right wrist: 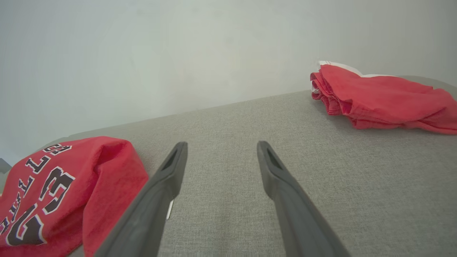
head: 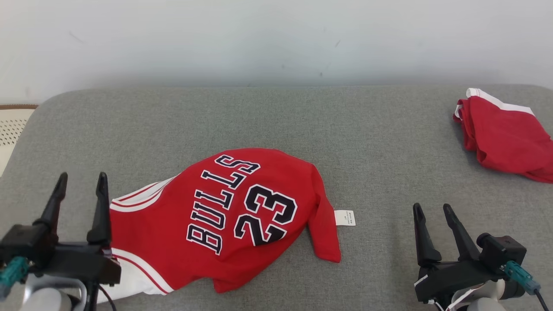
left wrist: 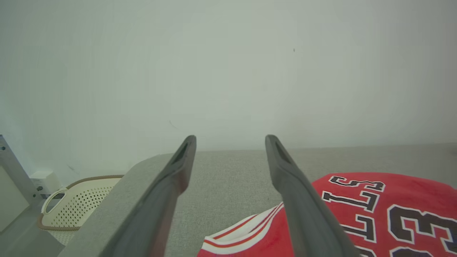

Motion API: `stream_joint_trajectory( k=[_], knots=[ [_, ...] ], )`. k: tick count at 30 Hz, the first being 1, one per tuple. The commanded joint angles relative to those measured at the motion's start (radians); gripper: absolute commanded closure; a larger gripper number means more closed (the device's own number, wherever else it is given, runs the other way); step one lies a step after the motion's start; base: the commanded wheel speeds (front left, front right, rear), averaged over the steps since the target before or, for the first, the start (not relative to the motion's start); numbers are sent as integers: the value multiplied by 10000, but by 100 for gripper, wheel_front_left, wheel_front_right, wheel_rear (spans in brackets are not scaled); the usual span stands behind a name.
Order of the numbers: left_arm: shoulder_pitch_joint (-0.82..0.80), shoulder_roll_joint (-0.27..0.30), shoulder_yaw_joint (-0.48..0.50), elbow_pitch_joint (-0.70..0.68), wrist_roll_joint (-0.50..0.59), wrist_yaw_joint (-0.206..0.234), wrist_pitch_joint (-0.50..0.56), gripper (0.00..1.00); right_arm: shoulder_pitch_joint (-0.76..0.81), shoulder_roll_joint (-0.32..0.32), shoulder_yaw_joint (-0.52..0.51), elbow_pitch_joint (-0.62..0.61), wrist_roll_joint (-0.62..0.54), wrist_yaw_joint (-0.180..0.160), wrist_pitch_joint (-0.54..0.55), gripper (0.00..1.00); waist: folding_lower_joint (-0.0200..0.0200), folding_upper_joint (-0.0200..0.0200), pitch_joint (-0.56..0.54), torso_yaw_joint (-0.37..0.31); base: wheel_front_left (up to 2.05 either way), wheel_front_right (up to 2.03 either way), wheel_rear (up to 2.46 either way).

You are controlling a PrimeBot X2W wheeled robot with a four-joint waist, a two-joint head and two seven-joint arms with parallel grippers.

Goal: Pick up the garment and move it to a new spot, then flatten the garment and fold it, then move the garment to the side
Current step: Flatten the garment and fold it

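At the front edge of the cushion (head: 276,121) the jersey (head: 224,207) lies rumpled; my left gripper (head: 83,175) and right gripper (head: 432,207) gape empty. Grabbing doubled layers could set creases.

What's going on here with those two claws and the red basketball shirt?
A two-armed robot is working on a red Bulls jersey, which lies rumpled on a grey padded surface, not yet flattened or folded. Neither gripper holds it: the left gripper hovers open by the jersey's white-trimmed end, and the right gripper hangs open over bare surface on the other side. A second red garment sits bunched at the far right.
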Motion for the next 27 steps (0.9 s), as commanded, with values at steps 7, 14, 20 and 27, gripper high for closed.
stream_joint_trajectory(
  k=[7,14,20,27],
  knots=[
    [1312,-1005,954,-933,786,117,-29,0,64,-43,273,8,102,-7,312,0,0,0,122,155,0,0,0],
    [1652,-1573,1403,-951,1183,-254,-30,0,1,-55,512,115,222,-7,548,0,0,0,78,311,0,0,0],
    [1724,-1956,1702,-850,1618,-591,-30,0,-26,-65,1075,386,547,-7,1174,0,0,0,2,437,0,0,0],
    [1737,-2446,1839,-755,1948,-943,-31,0,-260,-68,2179,859,1133,-7,1568,0,0,0,66,611,0,0,0]
  ],
)
